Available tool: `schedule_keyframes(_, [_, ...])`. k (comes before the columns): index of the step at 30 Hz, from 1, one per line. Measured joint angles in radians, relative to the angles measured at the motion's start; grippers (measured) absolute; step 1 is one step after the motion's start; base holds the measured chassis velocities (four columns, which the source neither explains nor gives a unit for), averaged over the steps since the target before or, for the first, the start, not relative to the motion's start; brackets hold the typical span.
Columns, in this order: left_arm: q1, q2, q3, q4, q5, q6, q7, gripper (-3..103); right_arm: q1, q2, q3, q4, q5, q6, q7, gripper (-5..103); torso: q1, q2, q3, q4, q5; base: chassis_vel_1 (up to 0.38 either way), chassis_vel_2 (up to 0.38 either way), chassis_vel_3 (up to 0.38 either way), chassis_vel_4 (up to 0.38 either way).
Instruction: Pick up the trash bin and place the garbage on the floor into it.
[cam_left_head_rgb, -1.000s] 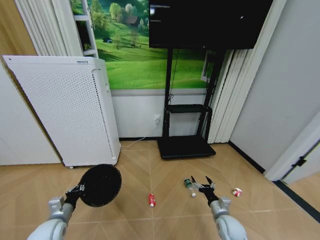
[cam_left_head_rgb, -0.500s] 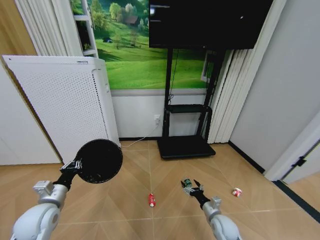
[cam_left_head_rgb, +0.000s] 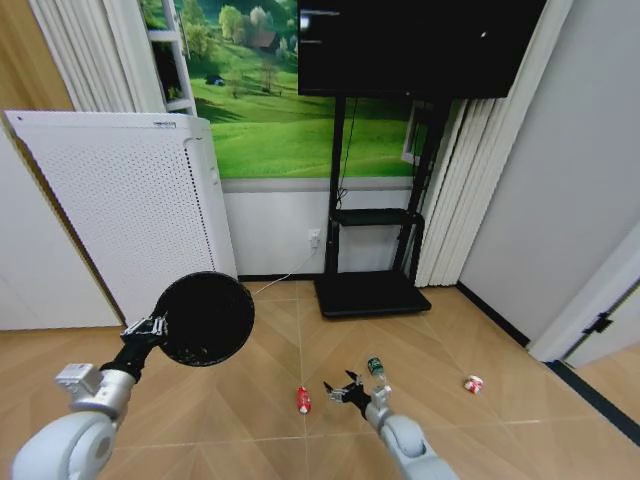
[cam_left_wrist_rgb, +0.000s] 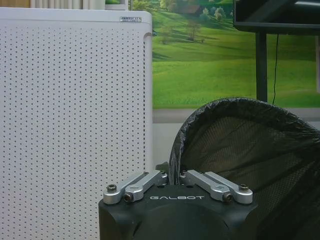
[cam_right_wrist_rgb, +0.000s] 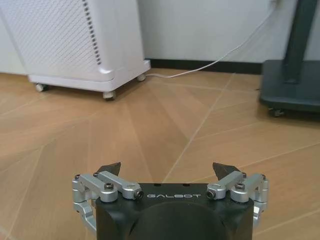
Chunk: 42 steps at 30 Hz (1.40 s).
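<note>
**Bin raised at left, three litter items on floor**

While the left gripper (cam_left_head_rgb: 150, 327) pinches the rim of the trash bin (cam_left_head_rgb: 205, 319), holding it off the floor at 8 o'clock in the head view, the bin lies tipped, long axis near horizontal, mouth facing the camera. One bin; three garbage items: red can (cam_left_head_rgb: 303, 400) at 6 o'clock, green bottle (cam_left_head_rgb: 376, 369) at 5 o'clock, red-and-white piece (cam_left_head_rgb: 473, 384) at 4 o'clock. Right gripper (cam_left_head_rgb: 346, 391) hangs low between can and bottle, jaws spread, empty
</note>
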Motion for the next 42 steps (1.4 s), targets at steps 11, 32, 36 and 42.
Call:
schedule_keyframes(11, [0.007, -0.007, -0.008, -0.013, -0.008, 0.001, 0.009, 3, 0.102, 0.048, -0.111, -0.200, -0.038, 0.018, 0.001, 100, 0.000, 0.000, 0.000, 0.0001, 0.0000, 0.000, 0.000, 0.000, 0.000])
schedule_keyframes(32, [0.001, -0.011, -0.001, -0.018, -0.005, 0.000, 0.019, 3, 0.159, 0.141, -0.049, -0.288, 0.026, -0.001, 0.145, 100, 0.000, 0.000, 0.000, 0.0000, 0.0001, 0.000, 0.000, 0.000, 0.000])
schedule_keyframes(36, [0.004, -0.024, 0.005, -0.016, 0.003, 0.000, 0.024, 3, 0.158, 0.137, 0.012, -0.237, 0.038, -0.006, 0.179, 100, 0.000, 0.000, 0.000, 0.0000, 0.0002, 0.000, 0.000, 0.000, 0.000])
schedule_keyframes(42, [0.011, -0.030, 0.006, -0.017, 0.010, -0.001, 0.035, 3, 0.133, 0.105, 0.077, -0.175, 0.015, -0.015, 0.143, 100, 0.000, 0.000, 0.000, -0.0003, 0.0001, 0.000, 0.000, 0.000, 0.000])
